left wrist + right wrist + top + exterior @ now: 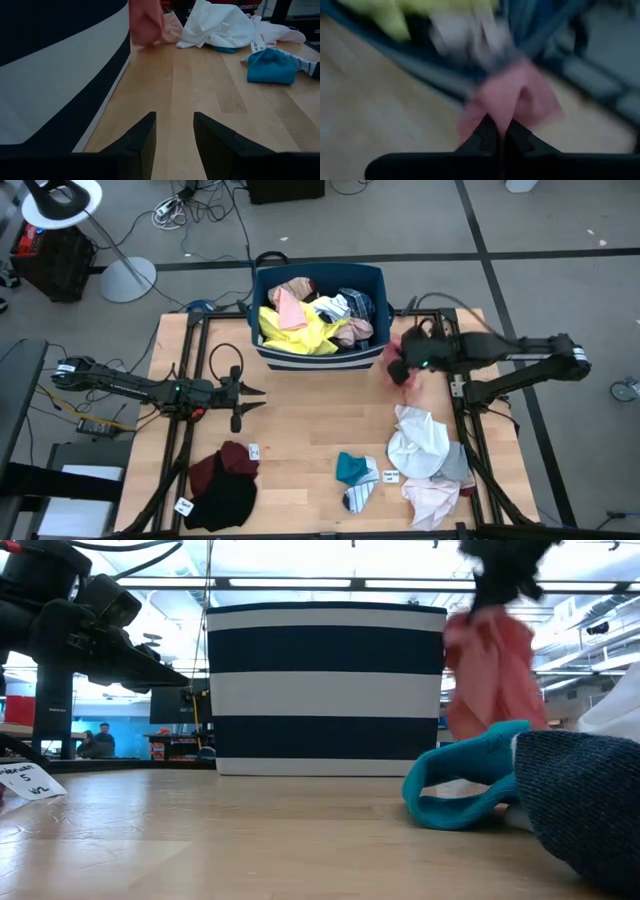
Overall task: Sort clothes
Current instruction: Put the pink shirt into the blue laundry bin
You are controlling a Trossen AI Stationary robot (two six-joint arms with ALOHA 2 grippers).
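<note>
Aloft beside the bin, right hand pinches pink garment.

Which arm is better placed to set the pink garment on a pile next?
Right. The right gripper is shut on the pink garment, lifted beside the bin, near the light pile. The left gripper is open, empty, across the table.

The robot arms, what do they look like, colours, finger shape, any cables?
Both arms are black, slim and jointed. The left gripper has two flat, dark, tapering fingers. Black cables loop beside the left arm. The right gripper is dark too, and the right arm has a bulky black wrist housing.
</note>
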